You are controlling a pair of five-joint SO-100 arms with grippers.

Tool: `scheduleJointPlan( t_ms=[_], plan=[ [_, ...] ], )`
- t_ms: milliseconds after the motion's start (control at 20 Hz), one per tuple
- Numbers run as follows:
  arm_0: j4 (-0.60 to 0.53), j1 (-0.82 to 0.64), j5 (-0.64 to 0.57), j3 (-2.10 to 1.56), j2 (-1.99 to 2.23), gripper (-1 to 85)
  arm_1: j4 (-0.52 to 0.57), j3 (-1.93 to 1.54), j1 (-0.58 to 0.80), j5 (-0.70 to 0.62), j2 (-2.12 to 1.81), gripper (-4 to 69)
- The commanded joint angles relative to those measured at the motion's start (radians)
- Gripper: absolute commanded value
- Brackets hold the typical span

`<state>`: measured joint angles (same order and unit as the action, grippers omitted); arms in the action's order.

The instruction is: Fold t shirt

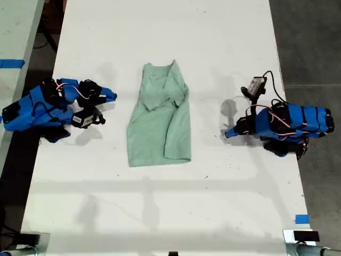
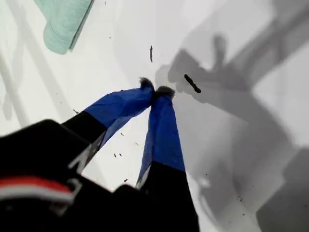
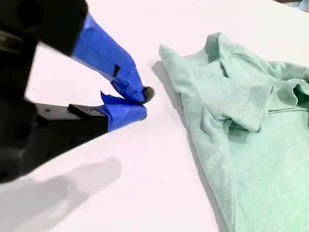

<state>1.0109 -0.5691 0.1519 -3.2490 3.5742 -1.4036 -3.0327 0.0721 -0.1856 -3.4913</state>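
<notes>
The pale mint-green t shirt [image 1: 160, 125] lies on the white table [image 1: 160, 213], folded lengthwise into a narrow strip with its neck end toward the far edge. My first gripper [image 1: 226, 134] rests shut on the bare table at the exterior view's right, a little apart from the shirt's hem corner [image 2: 63, 21]. Its blue-taped tips [image 2: 155, 91] meet with nothing between them. My second gripper [image 1: 113, 96] sits shut at the exterior view's left, beside the shirt's upper part [image 3: 251, 111] without touching it. Nothing is held between its tips [image 3: 142, 103].
A small blue tape mark [image 1: 301, 219] sits near the table's front corner at the exterior view's right. Dark floor [image 1: 314, 42] borders the table on that side. Another pale surface with blue tape [image 1: 10, 64] stands beyond the table at the exterior view's left.
</notes>
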Motion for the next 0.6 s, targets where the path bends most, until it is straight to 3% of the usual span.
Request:
scheduleJointPlan(
  t_ms=[0, 100, 350, 550],
  plan=[
    [0.0, 0.014, 0.012, -0.046, 0.011, -0.2, -0.005, -0.038, -0.005, 0.002, -0.011, 2.2],
    [0.003, 0.035, 0.012, -0.046, 0.011, 0.1, -0.005, -0.038, -0.005, 0.002, -0.011, 2.2],
    [0.011, 0.276, 0.005, -0.046, -0.005, -0.2, -0.005, -0.038, -0.003, 0.0, -0.011, 2.2],
    [0.018, 0.302, -0.009, -0.046, -0.049, -0.2, -0.005, -0.038, -0.006, 0.003, -0.011, 2.2]
  ],
)
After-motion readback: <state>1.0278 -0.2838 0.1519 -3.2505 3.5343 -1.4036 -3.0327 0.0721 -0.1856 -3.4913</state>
